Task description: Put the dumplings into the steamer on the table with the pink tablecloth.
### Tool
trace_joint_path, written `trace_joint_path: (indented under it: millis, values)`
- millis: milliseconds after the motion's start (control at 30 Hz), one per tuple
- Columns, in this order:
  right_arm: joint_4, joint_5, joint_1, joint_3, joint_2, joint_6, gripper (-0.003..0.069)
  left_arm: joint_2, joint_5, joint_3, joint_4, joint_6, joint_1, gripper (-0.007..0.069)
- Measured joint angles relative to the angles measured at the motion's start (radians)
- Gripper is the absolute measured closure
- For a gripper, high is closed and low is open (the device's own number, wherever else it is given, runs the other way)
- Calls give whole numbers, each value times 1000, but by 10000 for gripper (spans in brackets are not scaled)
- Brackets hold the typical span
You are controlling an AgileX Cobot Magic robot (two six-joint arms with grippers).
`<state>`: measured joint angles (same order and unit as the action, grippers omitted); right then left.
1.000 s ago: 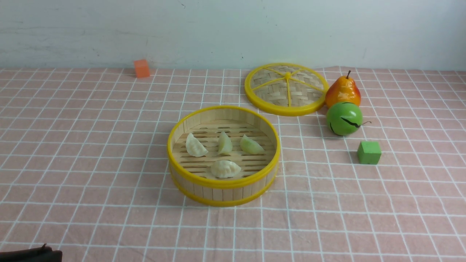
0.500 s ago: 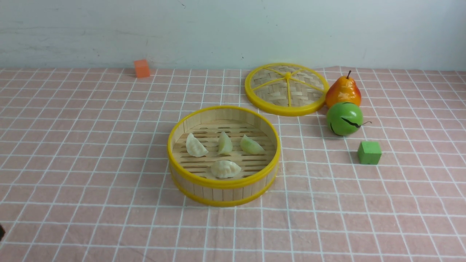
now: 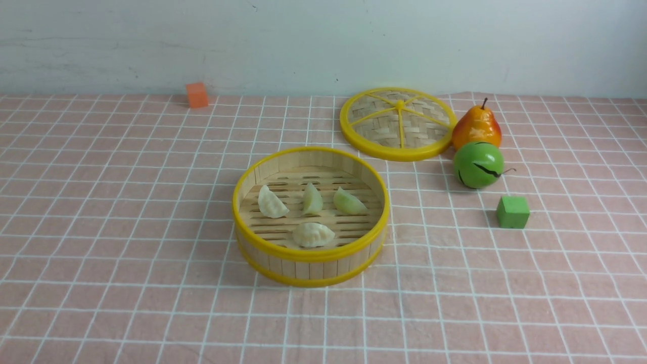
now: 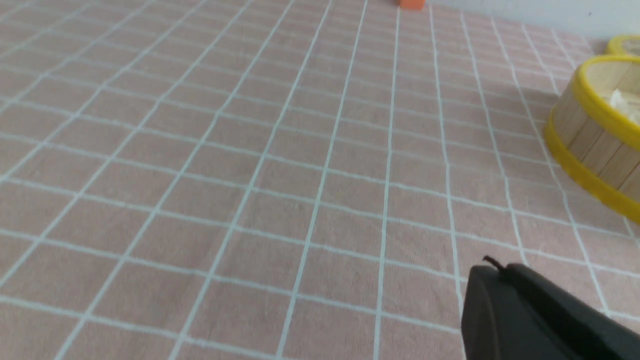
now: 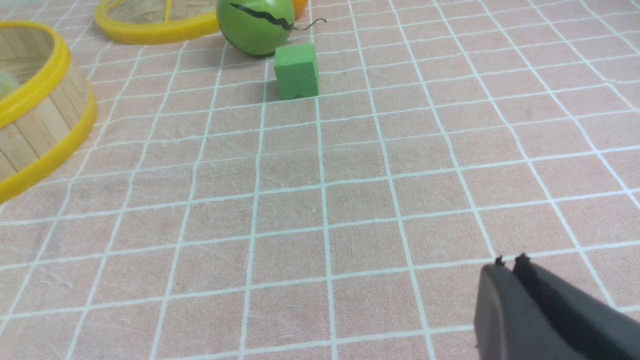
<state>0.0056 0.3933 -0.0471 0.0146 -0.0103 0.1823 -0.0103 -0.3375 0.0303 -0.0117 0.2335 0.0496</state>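
From the front, the steamer sits mid-table on the pink tablecloth with all four dumplings spread apart on its slatted floor, three across the back and one nearer the front rim; the task looks finished. Its lid lies flat behind, apparently set aside to leave the basket open, touching a pear beside a green ball, a green cube and a far orange cube. Neither arm shows here. At the left wrist, the left gripper hangs closed and empty above bare cloth, well apart from the steamer. At the right wrist, the right gripper is all but closed, holding nothing.
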Motion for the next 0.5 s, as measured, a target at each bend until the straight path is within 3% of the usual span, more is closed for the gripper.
trace_joint_path:
  millis: [500]
  values:
    - [1,0,0,0,0,-2,620,0,-46,1,20,0,7,638]
